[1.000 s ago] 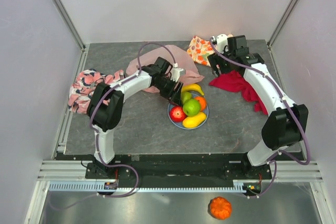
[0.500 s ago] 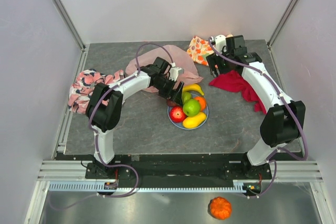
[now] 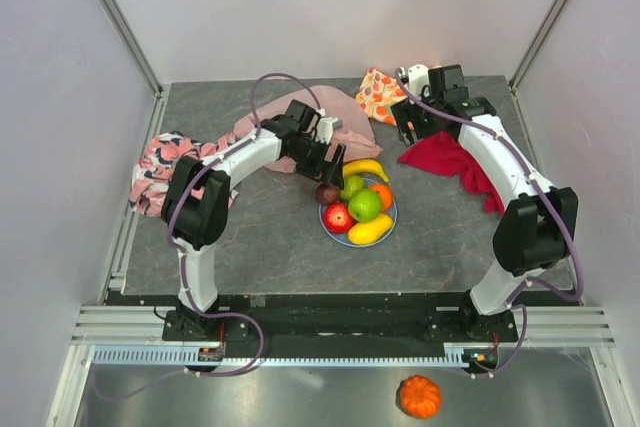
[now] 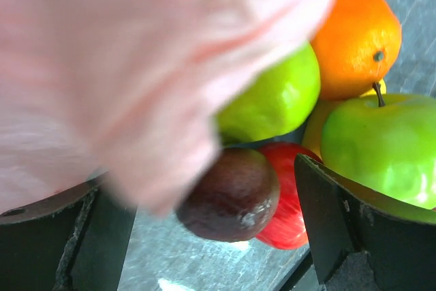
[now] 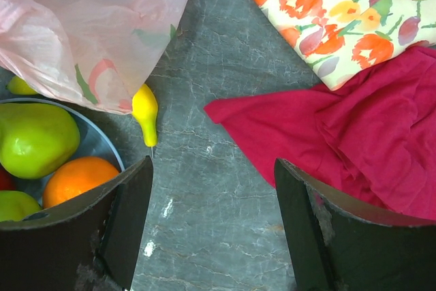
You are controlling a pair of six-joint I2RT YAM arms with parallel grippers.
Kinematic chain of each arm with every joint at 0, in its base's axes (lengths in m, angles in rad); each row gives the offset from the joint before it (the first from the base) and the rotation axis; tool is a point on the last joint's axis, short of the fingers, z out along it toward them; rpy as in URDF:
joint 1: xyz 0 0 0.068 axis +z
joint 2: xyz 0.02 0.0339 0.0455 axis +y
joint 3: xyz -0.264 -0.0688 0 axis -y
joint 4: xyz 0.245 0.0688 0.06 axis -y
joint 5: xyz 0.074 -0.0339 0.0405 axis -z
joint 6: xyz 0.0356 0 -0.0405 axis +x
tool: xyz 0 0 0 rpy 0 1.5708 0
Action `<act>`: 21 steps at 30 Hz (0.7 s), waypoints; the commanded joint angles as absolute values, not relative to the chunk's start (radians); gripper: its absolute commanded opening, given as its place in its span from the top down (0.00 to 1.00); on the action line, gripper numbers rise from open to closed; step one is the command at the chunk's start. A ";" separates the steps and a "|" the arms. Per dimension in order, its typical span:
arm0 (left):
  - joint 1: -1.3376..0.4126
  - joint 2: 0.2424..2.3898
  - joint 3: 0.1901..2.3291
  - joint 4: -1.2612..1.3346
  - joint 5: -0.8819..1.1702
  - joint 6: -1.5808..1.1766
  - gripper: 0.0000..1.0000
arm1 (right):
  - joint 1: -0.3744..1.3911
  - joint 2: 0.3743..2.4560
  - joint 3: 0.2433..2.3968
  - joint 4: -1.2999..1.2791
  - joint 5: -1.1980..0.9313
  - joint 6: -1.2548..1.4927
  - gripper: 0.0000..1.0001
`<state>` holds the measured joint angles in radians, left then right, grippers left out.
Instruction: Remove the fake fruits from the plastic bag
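The pink plastic bag (image 3: 310, 117) lies crumpled at the back middle of the table. In front of it a blue plate (image 3: 391, 219) holds fake fruits: mango (image 3: 366, 167), green pear (image 3: 352, 185), orange (image 3: 381, 194), green apple (image 3: 364, 205) and red apple (image 3: 339, 216). A dark purple fruit (image 3: 327, 193) lies free at the plate's left rim. My left gripper (image 3: 320, 160) hangs open just above and behind it. In the left wrist view the purple fruit (image 4: 231, 195) sits between the spread jaws of that gripper (image 4: 214, 233), touching neither. My right gripper (image 3: 408, 127) stands open and empty over bare table (image 5: 214, 219).
A red cloth (image 3: 450, 159) and a fruit-print cloth (image 3: 378, 95) lie by the right gripper. A pink-and-black cloth (image 3: 160, 169) lies at the left edge. The bag (image 4: 102, 52) blurs the upper left of the left wrist view. An orange pumpkin (image 3: 419, 396) lies below the table's front.
The left gripper opened wide and drew back toward the bag, leaving the dark purple fruit lying by the plate's rim. The right arm shifted slightly toward the back.
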<state>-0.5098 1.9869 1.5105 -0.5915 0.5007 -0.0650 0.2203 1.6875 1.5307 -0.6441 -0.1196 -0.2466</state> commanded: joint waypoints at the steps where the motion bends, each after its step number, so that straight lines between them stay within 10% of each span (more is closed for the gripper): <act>1: -0.488 1.983 1.554 -0.583 0.498 -0.106 0.03 | 0.222 1.701 1.585 -0.623 -0.130 -0.233 0.20; 13: -0.379 1.846 1.550 -0.646 0.589 -0.051 0.13 | 0.201 1.761 1.615 -0.687 -0.274 -0.342 0.30; 21: -0.357 1.824 1.485 -0.693 0.765 -0.003 0.55 | 0.201 2.040 1.712 -0.740 -0.462 -0.384 0.36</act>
<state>-0.3416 1.8568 1.5208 -0.6571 0.6430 -0.0498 0.2008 1.9026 1.6413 -0.7097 -0.3222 -0.3473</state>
